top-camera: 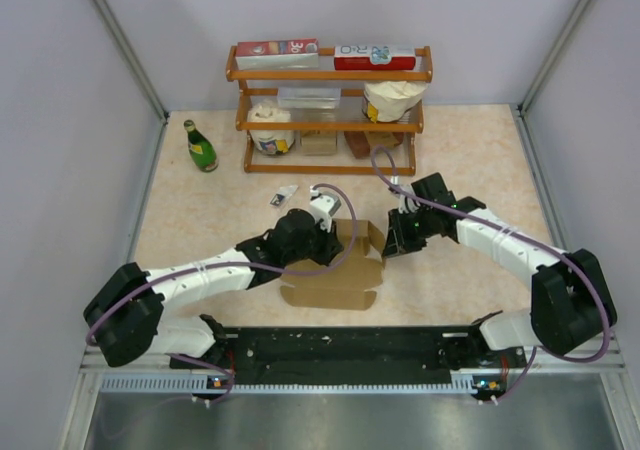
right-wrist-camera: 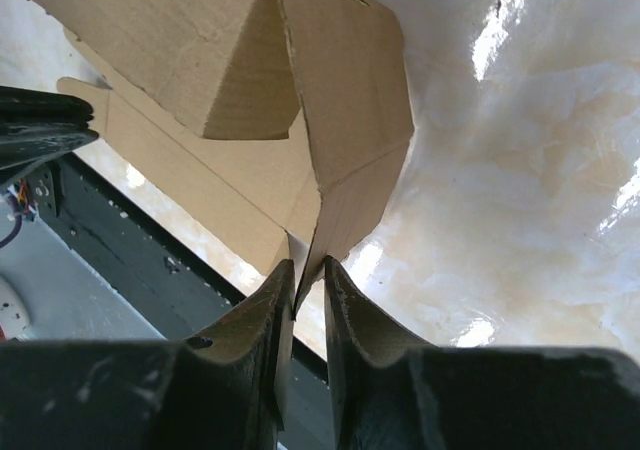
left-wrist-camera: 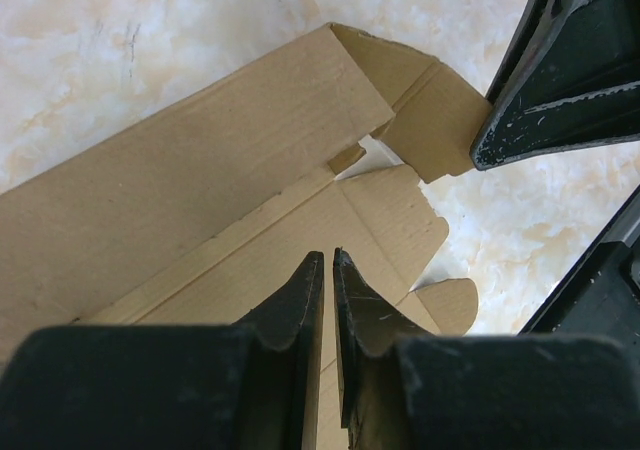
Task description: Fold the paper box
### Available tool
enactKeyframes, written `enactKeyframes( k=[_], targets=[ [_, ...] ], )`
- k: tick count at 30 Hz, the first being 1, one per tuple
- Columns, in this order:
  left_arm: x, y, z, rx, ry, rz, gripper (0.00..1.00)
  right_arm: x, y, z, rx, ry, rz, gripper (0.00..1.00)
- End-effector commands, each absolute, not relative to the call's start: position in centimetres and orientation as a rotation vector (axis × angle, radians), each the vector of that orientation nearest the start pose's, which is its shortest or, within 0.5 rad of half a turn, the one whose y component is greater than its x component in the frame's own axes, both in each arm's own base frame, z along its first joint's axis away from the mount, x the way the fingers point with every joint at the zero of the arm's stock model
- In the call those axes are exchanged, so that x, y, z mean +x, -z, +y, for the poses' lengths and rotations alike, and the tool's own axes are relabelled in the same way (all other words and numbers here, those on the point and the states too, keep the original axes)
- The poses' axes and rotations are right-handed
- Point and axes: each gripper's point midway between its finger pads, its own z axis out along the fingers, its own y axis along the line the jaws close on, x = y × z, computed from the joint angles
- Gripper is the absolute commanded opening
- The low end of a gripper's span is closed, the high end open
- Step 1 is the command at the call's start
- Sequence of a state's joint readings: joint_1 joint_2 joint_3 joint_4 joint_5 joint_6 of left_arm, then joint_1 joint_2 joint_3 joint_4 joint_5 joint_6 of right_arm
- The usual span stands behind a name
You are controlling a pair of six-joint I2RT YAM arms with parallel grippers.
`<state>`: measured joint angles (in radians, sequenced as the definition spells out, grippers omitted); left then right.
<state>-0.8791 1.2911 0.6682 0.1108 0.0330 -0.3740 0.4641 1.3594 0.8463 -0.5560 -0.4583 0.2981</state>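
Note:
The paper box (top-camera: 335, 270) is a plain brown cardboard sheet lying mid-table between my two arms, part folded, with walls raised at its far right end. From the left, my left gripper (top-camera: 332, 238) comes down over it. In the left wrist view the fingers (left-wrist-camera: 300, 300) stand almost together above a flat cardboard panel of the box (left-wrist-camera: 200, 160). My right gripper (top-camera: 389, 243) is at the box's right end. Its jaws (right-wrist-camera: 308, 262) are slightly apart, and the edge of an upright flap (right-wrist-camera: 350, 120) sits loose in the gap.
A wooden rack (top-camera: 330, 75) at the back holds red-and-white cartons, white tubs and small brown blocks. A green bottle (top-camera: 200, 146) stands at the back left. A small white item (top-camera: 285, 196) lies behind the box. A black rail (top-camera: 340, 348) runs along the near edge.

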Motion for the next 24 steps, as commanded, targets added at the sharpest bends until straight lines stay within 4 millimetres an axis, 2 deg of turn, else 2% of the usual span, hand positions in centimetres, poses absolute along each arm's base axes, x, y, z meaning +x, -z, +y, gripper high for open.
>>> enactKeyframes(
  k=[1, 9, 15, 17, 20, 24],
  targets=[
    [22.5, -13.2, -30.9, 0.538, 0.815, 2.056, 0.13, 22.7, -10.7, 22.6, -0.429, -0.946, 2.588, 0.18],
    [22.4, -12.8, -30.7, 0.533, 0.81, 2.061, 0.12, 22.8, -11.5, 23.6, -0.446, -1.03, 2.555, 0.19],
    [22.2, -14.3, -30.7, 0.539, 0.833, 2.034, 0.12, 23.4, -10.8, 22.7, -0.418, -0.937, 2.572, 0.04],
    [22.0, -15.5, -30.7, 0.543, 0.846, 2.011, 0.12, 23.6, -10.5, 22.3, -0.413, -0.893, 2.583, 0.0],
    [21.7, -18.7, -30.6, 0.555, 0.881, 1.936, 0.13, 24.0, -10.4, 21.7, -0.412, -0.827, 2.587, 0.0],
    [23.2, -23.1, -28.6, 0.454, 0.799, 1.818, 0.16, 24.6, -11.1, 21.0, -0.428, -0.762, 2.564, 0.0]
  ],
)
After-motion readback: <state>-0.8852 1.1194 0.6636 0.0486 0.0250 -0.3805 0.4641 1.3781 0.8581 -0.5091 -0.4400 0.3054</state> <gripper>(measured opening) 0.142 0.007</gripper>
